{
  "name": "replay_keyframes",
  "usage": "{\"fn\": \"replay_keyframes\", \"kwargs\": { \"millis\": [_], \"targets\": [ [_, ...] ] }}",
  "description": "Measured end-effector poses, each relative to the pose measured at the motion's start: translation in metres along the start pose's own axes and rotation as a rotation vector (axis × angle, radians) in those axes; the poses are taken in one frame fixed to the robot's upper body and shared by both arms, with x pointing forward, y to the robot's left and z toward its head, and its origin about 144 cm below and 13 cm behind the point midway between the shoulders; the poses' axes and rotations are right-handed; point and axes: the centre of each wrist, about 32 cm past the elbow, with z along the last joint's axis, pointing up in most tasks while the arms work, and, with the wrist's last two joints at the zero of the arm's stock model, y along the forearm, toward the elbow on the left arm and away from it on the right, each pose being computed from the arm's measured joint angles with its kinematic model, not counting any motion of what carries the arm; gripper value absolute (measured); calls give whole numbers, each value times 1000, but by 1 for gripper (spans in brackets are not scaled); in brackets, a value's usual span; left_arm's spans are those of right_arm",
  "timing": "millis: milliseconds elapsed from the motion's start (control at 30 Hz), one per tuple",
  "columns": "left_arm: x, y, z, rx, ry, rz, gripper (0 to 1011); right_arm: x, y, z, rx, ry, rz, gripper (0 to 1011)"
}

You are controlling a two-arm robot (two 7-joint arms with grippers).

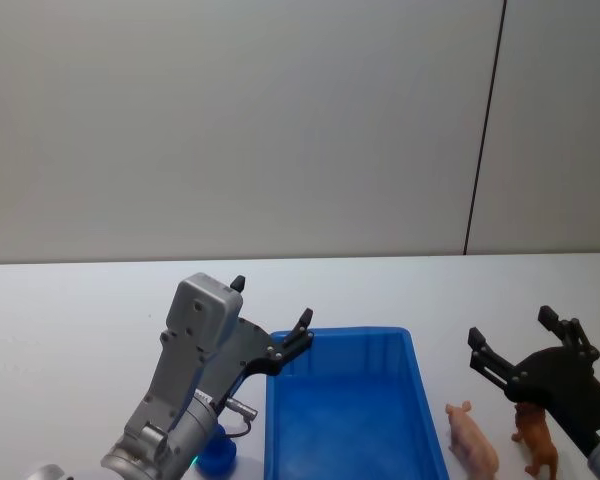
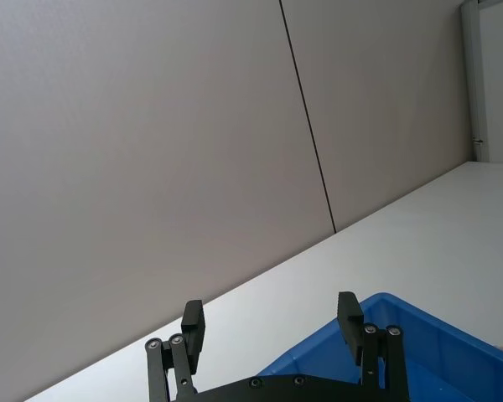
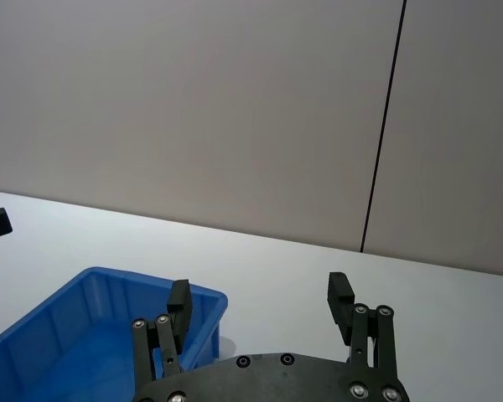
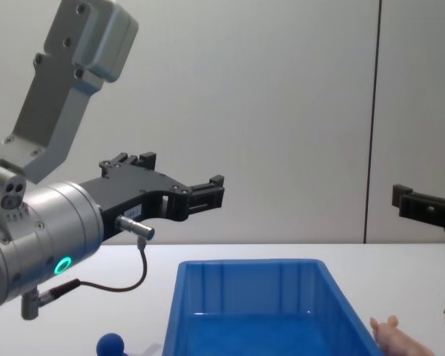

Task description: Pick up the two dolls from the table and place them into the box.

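— Dolls, location?
— Entry: pink doll point(image 1: 472, 440) and brown doll point(image 1: 537, 442), close together on the surface point(image 1: 80, 320), just right of the box point(image 1: 360, 333).
— Risk?
— The right gripper point(image 1: 512, 330) is above them, fingers wide, empty; a grasp would likely knock the neighbouring doll or clip the box wall. The left gripper point(image 1: 271, 300), fingers wide, empty, is at the box's left rim. Far surface open.

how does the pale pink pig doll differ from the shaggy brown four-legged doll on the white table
The pale pink pig doll looks light and stout; the brown four-legged doll is darker and slimmer. The pig is nearer the blue plastic box, while the brown doll is farther to the robot's right, its top partly hidden by the right gripper in the head view. Both rest on the white table, outside the box.
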Motion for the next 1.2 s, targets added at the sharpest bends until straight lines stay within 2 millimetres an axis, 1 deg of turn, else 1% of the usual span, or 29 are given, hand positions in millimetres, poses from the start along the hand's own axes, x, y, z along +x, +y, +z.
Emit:
{"fn": "replay_keyframes", "kwargs": {
  "millis": [1200],
  "targets": [
    [0,0,0,0,0,0,1001,0,0,0,0,0,0,1001]
  ]
}}
